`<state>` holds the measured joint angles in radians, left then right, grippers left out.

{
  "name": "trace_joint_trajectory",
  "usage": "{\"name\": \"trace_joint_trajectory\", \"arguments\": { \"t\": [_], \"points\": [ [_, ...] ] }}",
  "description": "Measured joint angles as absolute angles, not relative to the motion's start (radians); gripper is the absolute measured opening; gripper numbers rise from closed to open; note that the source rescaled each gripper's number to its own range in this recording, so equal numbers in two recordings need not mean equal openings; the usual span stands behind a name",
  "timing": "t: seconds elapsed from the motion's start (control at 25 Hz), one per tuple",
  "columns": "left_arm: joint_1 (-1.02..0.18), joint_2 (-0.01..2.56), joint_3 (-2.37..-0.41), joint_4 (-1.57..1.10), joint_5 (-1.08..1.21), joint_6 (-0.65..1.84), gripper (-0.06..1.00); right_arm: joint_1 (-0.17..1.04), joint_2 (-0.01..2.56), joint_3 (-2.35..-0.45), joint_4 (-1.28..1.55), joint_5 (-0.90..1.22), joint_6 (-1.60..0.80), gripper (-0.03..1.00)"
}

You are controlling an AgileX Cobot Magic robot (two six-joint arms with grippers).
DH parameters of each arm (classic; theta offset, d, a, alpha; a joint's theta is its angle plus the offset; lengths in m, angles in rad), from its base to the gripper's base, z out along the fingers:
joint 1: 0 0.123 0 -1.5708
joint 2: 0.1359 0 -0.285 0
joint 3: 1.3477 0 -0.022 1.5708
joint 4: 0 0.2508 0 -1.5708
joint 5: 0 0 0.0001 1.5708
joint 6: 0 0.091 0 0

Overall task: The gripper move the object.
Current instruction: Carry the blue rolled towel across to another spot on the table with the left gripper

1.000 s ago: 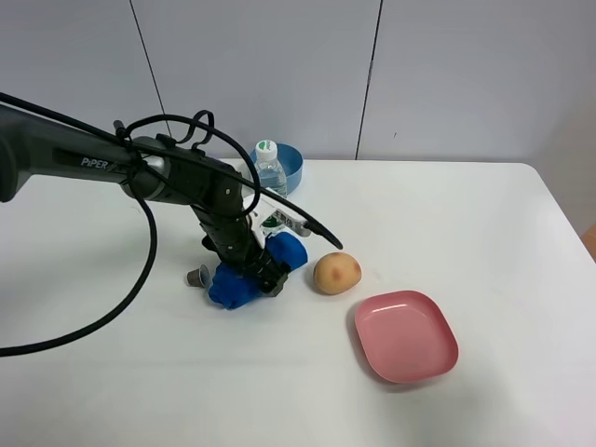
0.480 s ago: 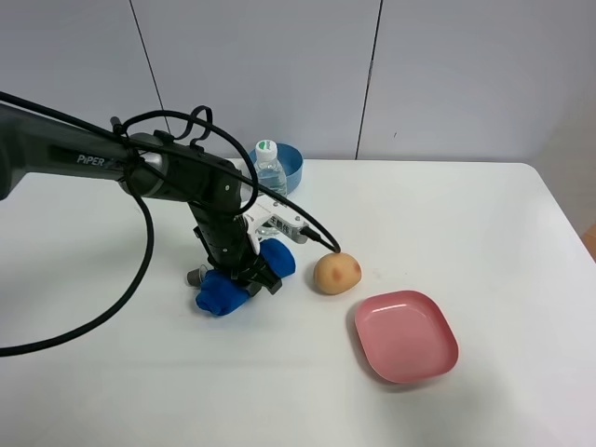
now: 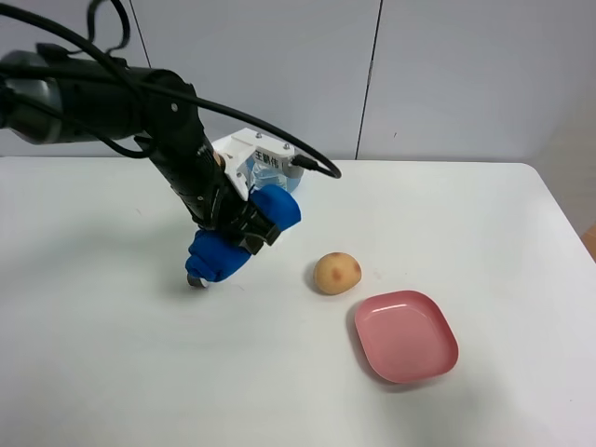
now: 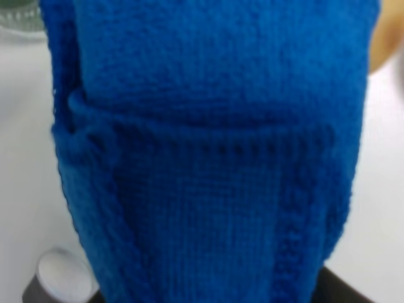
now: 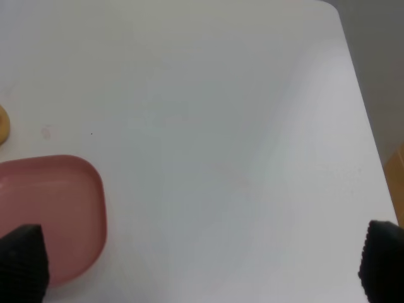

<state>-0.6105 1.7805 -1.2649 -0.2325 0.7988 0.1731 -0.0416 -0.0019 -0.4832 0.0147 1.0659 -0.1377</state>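
My left gripper (image 3: 233, 244) is shut on a blue knitted cloth (image 3: 277, 210) and holds it in the air above the left middle of the white table (image 3: 140, 372). The cloth wraps around the gripper and bulges out on both sides. In the left wrist view the blue knit (image 4: 208, 145) fills almost the whole frame and hides the fingers, except a grey tip (image 4: 57, 278) at the edge. My right gripper (image 5: 202, 262) is wide open and empty over the table's right side, and is out of the high view.
A yellow-red round fruit (image 3: 336, 273) lies on the table right of the cloth. A pink plate (image 3: 405, 335) sits in front of it and shows in the right wrist view (image 5: 50, 208). A water bottle (image 3: 272, 172) is partly hidden behind the left arm.
My left gripper has risen from the table with the blue cloth in it, moving up and slightly back. The fruit and plate have not moved.
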Motion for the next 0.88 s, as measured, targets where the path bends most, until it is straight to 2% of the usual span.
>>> {"name": "trace_joint_trajectory", "arguments": {
  "t": [0.2,0.44,0.88],
  "points": [
    [-0.621,1.732,-1.386,-0.264,0.888,0.168,0.0,-0.042,-0.002,-0.483,0.015,1.066,-0.138,1.0],
    [-0.667,1.749,-1.595,-0.246,0.886,0.169,0.0,-0.042,-0.002,-0.483,0.015,1.066,-0.138,1.0],
    [-0.705,2.011,-1.883,-0.233,0.803,0.242,0.0,-0.042,-0.002,-0.483,0.015,1.066,-0.138,1.0]
  ]
}}
